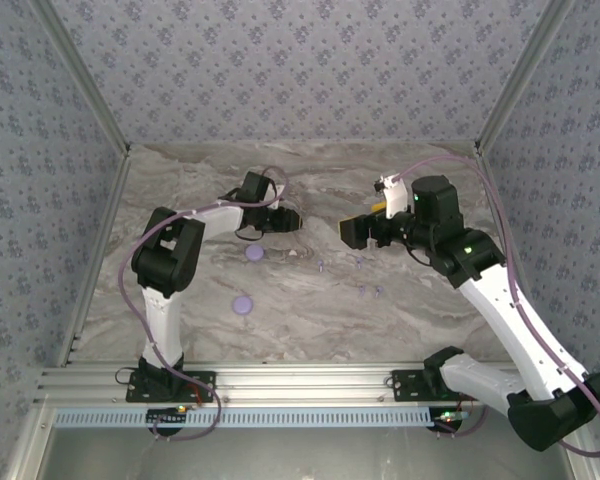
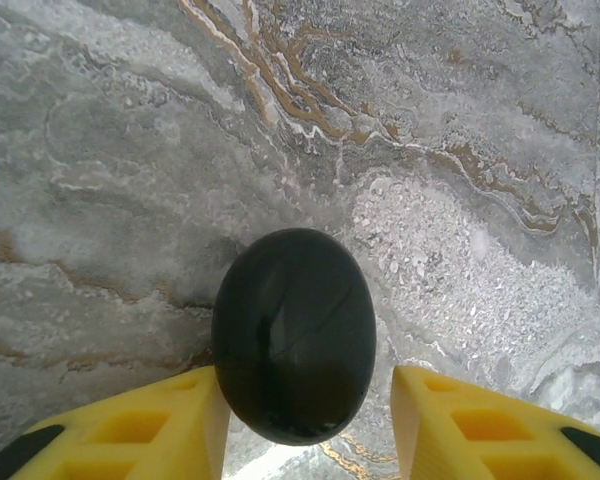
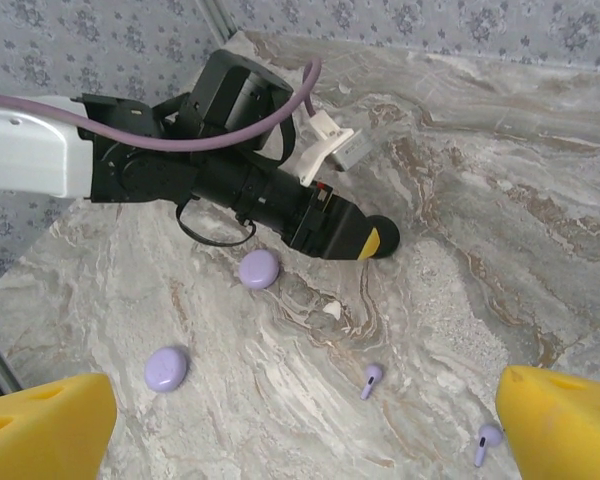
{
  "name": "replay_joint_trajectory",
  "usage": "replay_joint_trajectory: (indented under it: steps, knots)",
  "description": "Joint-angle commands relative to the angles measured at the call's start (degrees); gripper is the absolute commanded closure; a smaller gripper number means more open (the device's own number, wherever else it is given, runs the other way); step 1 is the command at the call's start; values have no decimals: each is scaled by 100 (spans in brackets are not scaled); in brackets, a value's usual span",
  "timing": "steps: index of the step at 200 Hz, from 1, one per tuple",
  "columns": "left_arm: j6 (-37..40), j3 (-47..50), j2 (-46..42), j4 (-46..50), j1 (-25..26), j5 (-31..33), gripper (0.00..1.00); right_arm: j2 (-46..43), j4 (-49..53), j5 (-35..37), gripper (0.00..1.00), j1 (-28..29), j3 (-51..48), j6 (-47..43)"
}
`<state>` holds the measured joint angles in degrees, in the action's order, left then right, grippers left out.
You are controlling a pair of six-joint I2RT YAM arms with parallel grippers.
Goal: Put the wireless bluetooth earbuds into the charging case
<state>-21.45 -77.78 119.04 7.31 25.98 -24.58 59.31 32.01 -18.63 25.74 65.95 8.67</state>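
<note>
Left gripper (image 2: 305, 410), jaws standing apart, is straddling a black oval case (image 2: 294, 335) on the marble table (image 3: 460, 250). Right gripper (image 3: 302, 425) is hovering wide open above loose lavender earbuds (image 3: 371, 378).

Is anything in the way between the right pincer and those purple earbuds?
Nothing visible. The right pincer hangs open above the table, and two lavender earbuds lie uncovered below it; the left pincer is apart, around a black case.
</note>
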Motion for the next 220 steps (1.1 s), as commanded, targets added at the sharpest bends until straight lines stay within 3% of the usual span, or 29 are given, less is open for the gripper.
replay_joint_trajectory:
  steps: [1, 96, 158, 191, 220]
  knots:
    - [174, -167, -254, 212, 13, 156, 51, 24, 179, -26, 0, -48, 185, 120]
    - [326, 1062, -2459, -63, -242, 711, 34, 317, 401, 82, 0, 245, 287, 27]
    - [-212, 2377, -3554, -482, -1211, 278, 30, 1463, -200, 743, 2, 2102, -151, -154]
    - [-812, 3182, -4013, -1226, -1771, -348, 29, 2197, -1680, 1246, 2, 3052, -688, -357]
    - [-1087, 3594, -4349, -1460, -2092, -563, 28, 2836, -2787, 1328, 2, 3516, -926, -938]
